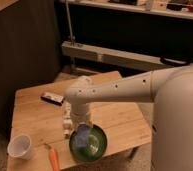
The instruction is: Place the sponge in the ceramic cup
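Note:
The blue sponge (81, 139) is held above the glossy green bowl (97, 148) at the table's front edge. My gripper (82, 133) reaches straight down from the white arm over the bowl and is shut on the sponge, whose top is hidden by the fingers. The white ceramic cup (20, 146) stands upright at the front left corner of the table, well left of the gripper and apart from it.
An orange carrot-like item (54, 158) lies between the cup and the bowl. A small pale bottle (67, 123) lies just left of the arm. A dark flat packet (52, 98) sits further back on the wooden table (120, 117). A metal rail runs behind.

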Available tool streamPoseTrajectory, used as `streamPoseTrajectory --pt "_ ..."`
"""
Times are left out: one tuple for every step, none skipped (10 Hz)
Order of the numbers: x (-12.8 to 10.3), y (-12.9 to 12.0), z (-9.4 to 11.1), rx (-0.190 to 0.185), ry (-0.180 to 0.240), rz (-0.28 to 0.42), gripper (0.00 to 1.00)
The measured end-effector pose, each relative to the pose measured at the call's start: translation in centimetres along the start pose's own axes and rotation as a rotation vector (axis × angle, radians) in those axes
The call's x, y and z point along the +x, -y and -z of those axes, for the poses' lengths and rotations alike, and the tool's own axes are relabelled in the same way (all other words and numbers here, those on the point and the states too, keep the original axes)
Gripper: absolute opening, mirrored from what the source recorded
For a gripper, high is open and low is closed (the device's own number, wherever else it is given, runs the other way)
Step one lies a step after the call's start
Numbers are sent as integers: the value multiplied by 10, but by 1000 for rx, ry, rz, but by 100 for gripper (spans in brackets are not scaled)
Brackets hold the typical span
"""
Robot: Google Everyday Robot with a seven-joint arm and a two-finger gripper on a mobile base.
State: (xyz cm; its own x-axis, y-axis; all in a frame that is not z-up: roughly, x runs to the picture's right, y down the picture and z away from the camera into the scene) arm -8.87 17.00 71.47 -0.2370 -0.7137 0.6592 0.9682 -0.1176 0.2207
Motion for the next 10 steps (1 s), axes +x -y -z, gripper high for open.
streamPoseTrajectory --pt "3 9 19 -3 -31 27 0" --pt "8 26 49 -3 -84 74 0" --pt "13 41 74 -1 -130 122 0" --pt "16 55 93 7 -167 165 0" --pt "23 73 116 23 -222 229 0" --pt "35 101 144 52 -294 328 0" --pt "45 127 164 83 -347 418 0" --pt "54 151 179 116 -392 503 0" --pt "69 183 198 176 -462 637 0" --pt "77 203 207 229 -496 716 0"
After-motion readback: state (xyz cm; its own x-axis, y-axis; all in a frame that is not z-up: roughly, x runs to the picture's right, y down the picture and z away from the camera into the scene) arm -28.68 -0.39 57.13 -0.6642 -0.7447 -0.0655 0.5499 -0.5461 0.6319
